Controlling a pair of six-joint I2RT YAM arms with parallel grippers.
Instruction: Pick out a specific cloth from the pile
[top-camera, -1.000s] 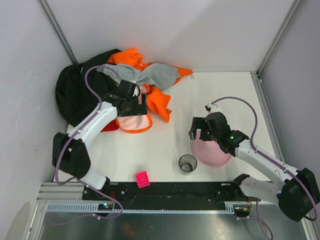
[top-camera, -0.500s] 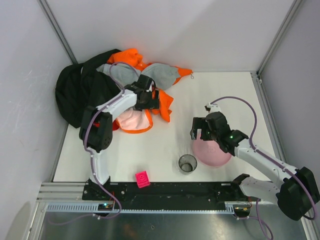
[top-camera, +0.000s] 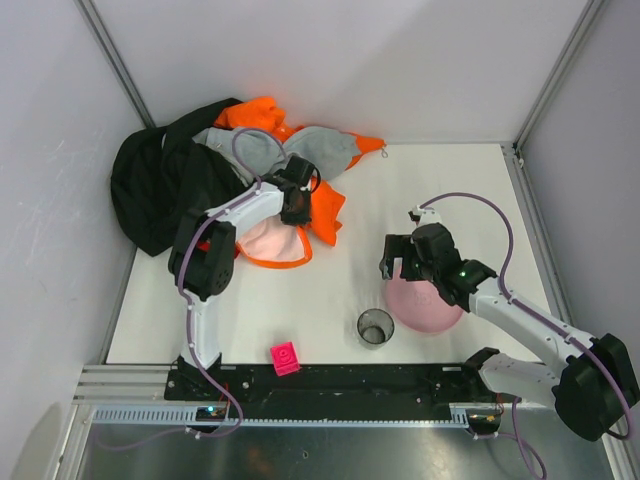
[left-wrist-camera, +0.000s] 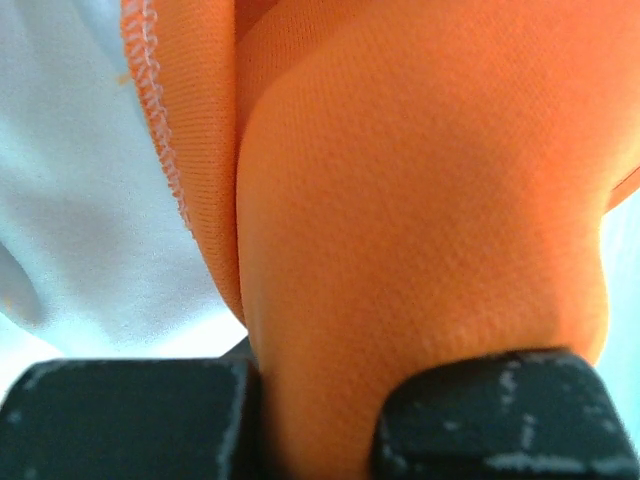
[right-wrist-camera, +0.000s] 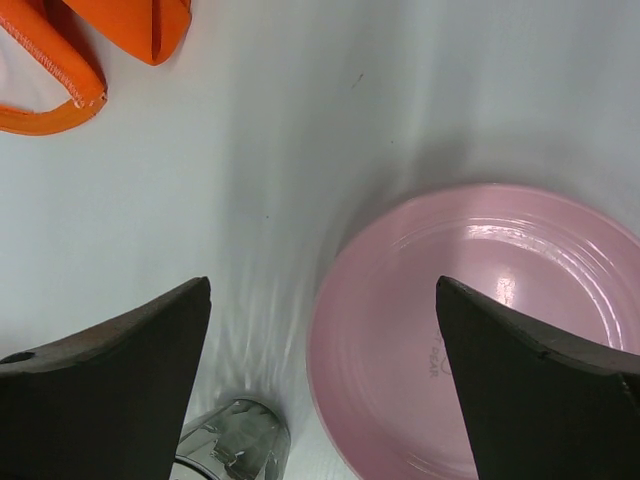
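Little of the cloth (top-camera: 206, 245) shows, well left of the left hand (top-camera: 298, 200), which pinches orange garment (left-wrist-camera: 420, 200).

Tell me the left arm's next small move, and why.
Probably keep the left gripper shut and pull the garment away. Its fingers are pinched on the orange garment, not the target. The red cloth only peeks out beside that arm's elbow, at the near edge of the pile, so this grasp looks meant to uncover it.
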